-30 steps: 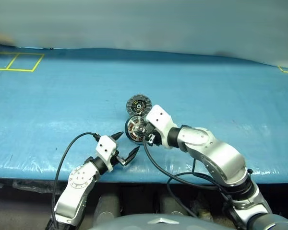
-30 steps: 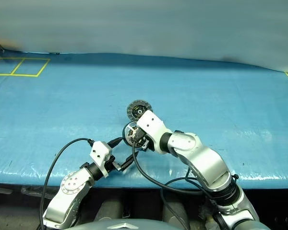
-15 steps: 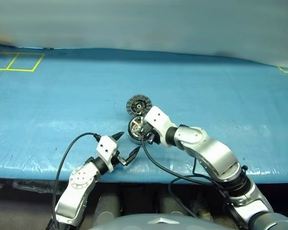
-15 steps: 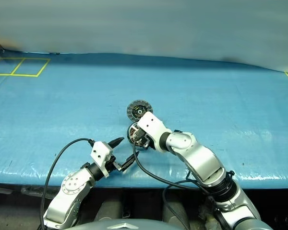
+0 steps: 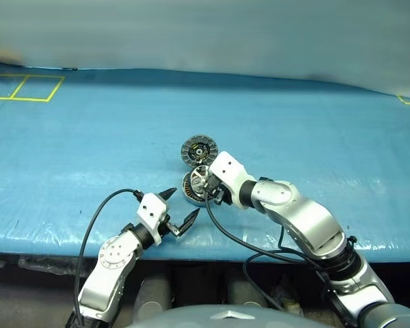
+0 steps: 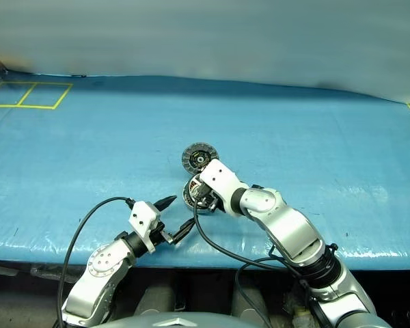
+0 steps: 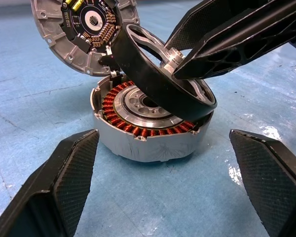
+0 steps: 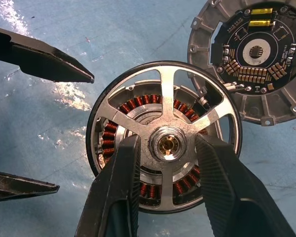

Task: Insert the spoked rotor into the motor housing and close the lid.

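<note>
Right gripper (image 8: 166, 148) grips the shiny silver spoked rotor (image 7: 163, 74) by its hub, jaws partly closed, holding it tilted over the grey copper-wound motor housing (image 7: 148, 131) on the blue table cover (image 5: 89, 137). Grey ribbed lid (image 5: 198, 148) lies open just beyond. Left gripper (image 5: 180, 209) hovers near-left, jaws wide, empty.

Head pair overhead, wrists close-up
</note>
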Motion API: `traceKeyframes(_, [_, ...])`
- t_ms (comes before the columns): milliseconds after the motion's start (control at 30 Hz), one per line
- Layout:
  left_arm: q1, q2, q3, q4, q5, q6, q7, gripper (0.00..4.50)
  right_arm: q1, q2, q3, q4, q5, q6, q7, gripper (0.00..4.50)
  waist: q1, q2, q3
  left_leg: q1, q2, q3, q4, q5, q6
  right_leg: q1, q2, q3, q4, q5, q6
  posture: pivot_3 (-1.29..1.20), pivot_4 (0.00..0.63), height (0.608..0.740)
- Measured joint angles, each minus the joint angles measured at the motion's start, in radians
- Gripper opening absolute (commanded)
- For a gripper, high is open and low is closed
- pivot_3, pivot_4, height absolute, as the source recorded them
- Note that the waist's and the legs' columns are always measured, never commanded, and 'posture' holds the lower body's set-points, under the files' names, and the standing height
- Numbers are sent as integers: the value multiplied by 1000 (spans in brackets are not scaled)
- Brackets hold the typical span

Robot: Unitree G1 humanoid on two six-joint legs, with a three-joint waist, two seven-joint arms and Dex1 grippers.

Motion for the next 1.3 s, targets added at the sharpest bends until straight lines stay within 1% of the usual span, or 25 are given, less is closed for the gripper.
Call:
traceKeyframes(100, [0,0,0,0,0,0,0,4500,3,7,8,0,4,2,2,3360,0,0,0,0,0,0,0,0,0,1,0,0,0,0,0,0,150,740])
traceKeyframes(167, [1,1,0,0,0,0,0,4500,3,12,7,0,4,2,1,3938,0,0,0,0,0,0,0,0,0,1,0,0,0,0,0,0,150,740])
traceKeyframes(233, [2,2,0,0,0,0,0,4500,2,18,-1,-4,11,11,-1,3938,-1,0,0,0,0,0,0,0,0,0,0,0,0,0,0,0,150,740])
traceKeyframes(367, [7,4,1,0,0,0,0,4500,-5,40,-61,-34,32,42,-9,3938,0,0,0,0,0,0,0,0,0,0,0,0,0,0,0,0,150,740])
traceKeyframes(400, [7,3,2,0,-2,0,1,4500,-5,50,-77,-38,35,47,-12,3538,0,0,0,0,0,0,0,0,0,0,0,0,0,0,0,0,150,740])
traceKeyframes(467, [7,2,5,0,-3,0,2,4500,-4,62,-87,-40,39,49,-23,3042,0,0,0,0,0,0,0,0,0,0,0,0,0,0,0,0,150,740])
traceKeyframes(633, [7,5,10,0,-4,0,1,4500,43,136,-101,-19,39,43,-70,1302,-1,0,0,0,0,0,0,0,0,1,0,0,0,0,0,0,150,740])
traceKeyframes(767, [7,13,12,0,-4,1,1,4500,74,188,-104,20,30,8,-102,14,-1,0,0,0,0,0,0,0,0,1,0,0,0,0,0,0,150,740])
traceKeyframes(867, [7,13,12,0,-4,1,1,4500,99,236,-108,78,21,-50,-135,14,-1,0,0,0,0,0,1,0,0,1,1,0,0,0,1,0,150,740])
traceKeyframes(967, [6,14,12,0,-5,1,0,4500,120,260,-105,122,10,-86,-150,14,-1,0,0,0,0,0,1,0,0,1,1,0,0,1,2,0,150,740])
traceKeyframes(1200, [7,14,15,0,-6,1,0,4500,139,271,-92,165,-10,-138,-157,14,-1,0,0,0,0,0,0,0,0,0,1,0,1,1,2,0,150,740])
traceKeyframes(1300, [7,13,41,-2,-29,3,-1,4500,149,269,-89,165,-11,-146,-156,14,-2,0,0,2,1,0,0,0,0,0,1,0,1,1,1,0,150,740])
